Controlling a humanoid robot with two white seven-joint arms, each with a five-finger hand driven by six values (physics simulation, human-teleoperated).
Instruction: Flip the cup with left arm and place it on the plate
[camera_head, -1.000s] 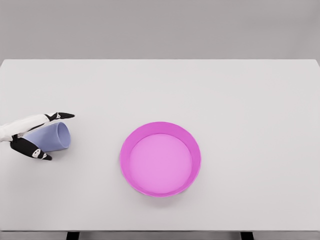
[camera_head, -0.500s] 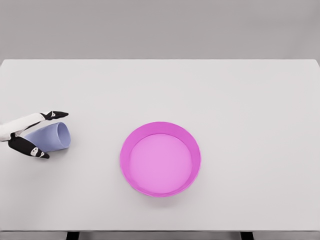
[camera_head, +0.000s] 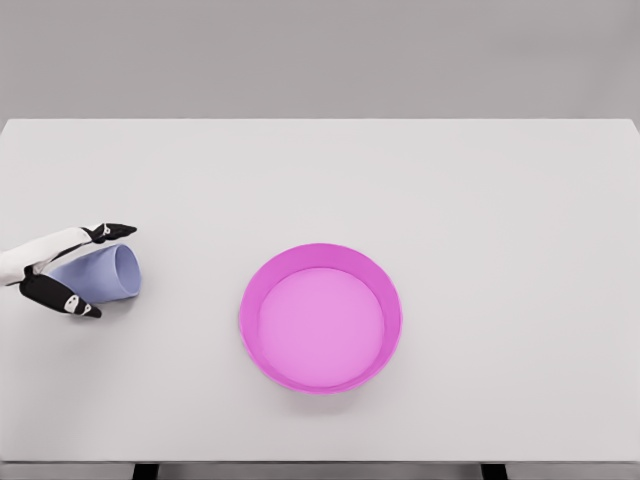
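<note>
The cup (camera_head: 100, 274) lies on its side near the bench's (camera_head: 320, 180) left edge, left hand (camera_head: 62, 268) wrapped around it, fingers above and below. Squeeze firm before lifting, then roll the wrist, carry it upright to the plate (camera_head: 320, 317).

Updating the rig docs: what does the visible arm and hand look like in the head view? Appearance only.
Only the left hand shows, at the left edge. Its fingers are white with glossy black tips, and the lower finger is mostly black with small white markings. The segments look smooth and tapered. No cables or sleeves are visible. The right arm is out of frame.
</note>
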